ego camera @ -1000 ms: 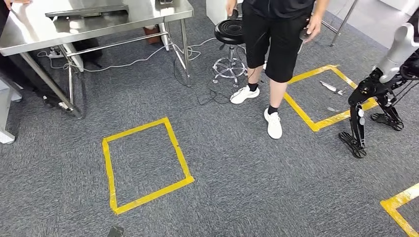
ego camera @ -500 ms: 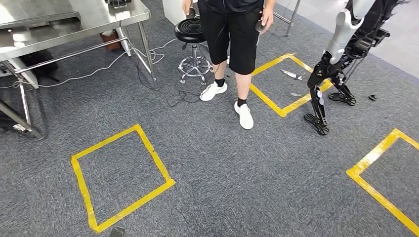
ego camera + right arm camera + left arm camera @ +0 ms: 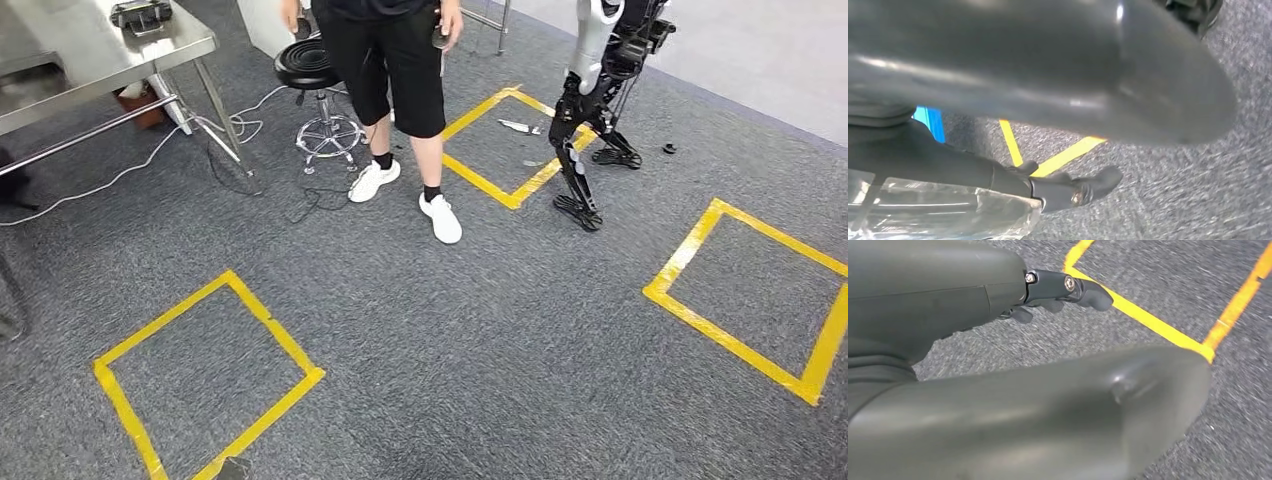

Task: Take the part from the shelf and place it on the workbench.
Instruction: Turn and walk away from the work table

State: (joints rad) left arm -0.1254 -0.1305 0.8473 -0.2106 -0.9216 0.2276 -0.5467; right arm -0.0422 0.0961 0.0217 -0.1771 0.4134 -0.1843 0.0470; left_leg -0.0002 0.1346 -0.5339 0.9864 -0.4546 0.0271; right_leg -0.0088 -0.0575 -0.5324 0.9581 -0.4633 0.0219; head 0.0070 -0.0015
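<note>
In the right wrist view my right hand hangs over the grey carpet, its dark fingers open and holding nothing, with clear plastic beside them. The left wrist view has my left hand above the carpet, its fingers held out straight and nothing between them and the thumb. The steel workbench stands at the far left of the head view with a small dark object on its corner.
A person in black shorts stands ahead beside a black stool. Another robot's legs stand at the back right. Yellow tape squares mark the carpet. Cables trail under the workbench.
The camera has swung to the right: the workbench, person and tape squares slide left in the picture, and another yellow square comes in at the right.
</note>
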